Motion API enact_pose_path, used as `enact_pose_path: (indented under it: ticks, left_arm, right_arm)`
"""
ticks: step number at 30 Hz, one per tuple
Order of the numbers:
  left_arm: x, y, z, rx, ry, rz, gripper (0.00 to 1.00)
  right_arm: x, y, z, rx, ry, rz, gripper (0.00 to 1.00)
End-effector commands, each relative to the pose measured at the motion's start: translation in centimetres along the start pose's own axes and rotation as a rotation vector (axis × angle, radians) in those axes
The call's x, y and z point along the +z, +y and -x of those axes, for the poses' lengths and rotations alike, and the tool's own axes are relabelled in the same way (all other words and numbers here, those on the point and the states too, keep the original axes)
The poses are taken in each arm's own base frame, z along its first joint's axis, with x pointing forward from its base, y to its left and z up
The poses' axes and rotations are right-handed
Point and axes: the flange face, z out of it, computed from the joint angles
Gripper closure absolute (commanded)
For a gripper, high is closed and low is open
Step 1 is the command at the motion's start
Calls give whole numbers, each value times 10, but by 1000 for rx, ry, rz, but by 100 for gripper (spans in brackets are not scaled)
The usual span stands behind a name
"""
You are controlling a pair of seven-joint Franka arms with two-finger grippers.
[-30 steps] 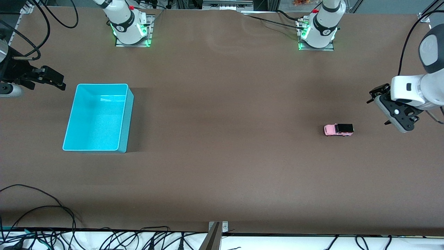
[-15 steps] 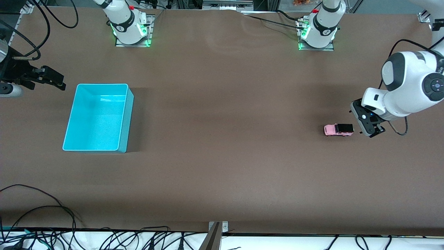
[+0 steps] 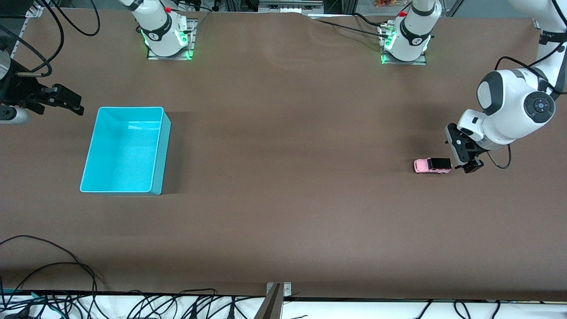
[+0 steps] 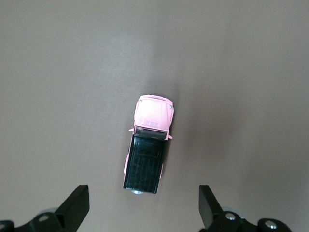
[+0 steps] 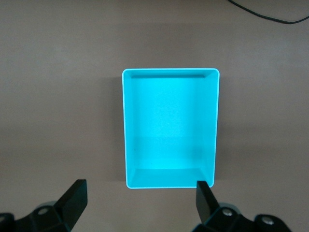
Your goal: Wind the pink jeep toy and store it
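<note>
A pink jeep toy [image 3: 433, 165] sits on its wheels on the brown table [image 3: 288, 177], toward the left arm's end. The left gripper [image 3: 465, 155] hovers just beside its black-roofed rear, fingers spread apart. The right gripper [image 3: 66, 101] waits, fingers apart, near an empty cyan bin [image 3: 165, 150].

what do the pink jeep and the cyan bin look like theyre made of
The pink jeep toy looks like moulded plastic or painted die-cast: a smooth pink body and a glossy black roof with ribbed lines; the look leaves it open. The cyan bin looks like thin rigid plastic: uniform colour, rounded corners, a faint sheen on its inner wall and a finely speckled floor.
</note>
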Motion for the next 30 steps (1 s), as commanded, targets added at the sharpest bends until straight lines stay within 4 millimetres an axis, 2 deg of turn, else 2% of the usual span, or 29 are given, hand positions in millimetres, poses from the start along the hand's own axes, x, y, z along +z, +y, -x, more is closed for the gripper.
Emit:
enact_pose_path:
  ticks: [1,7,8,26,30]
  left_arm:
    - [17,-3,2,102,1,-44,0]
    - [40,-7,4,138,3,-54,0]
    - [55,-9,4,127,10,-40,0]
    - [82,-9,19,100,16,-23,0]
    - [91,-7,11,74,44,-8,0]
  right_arm:
    - [-6,2,-2,9,8,3,0]
    - [-5,2,-3,9,8,4,0]
    - [-6,2,-2,9,9,3,0]
    - [-6,2,-2,9,8,3,0]
    - [-6,2,-2,9,8,3,0]
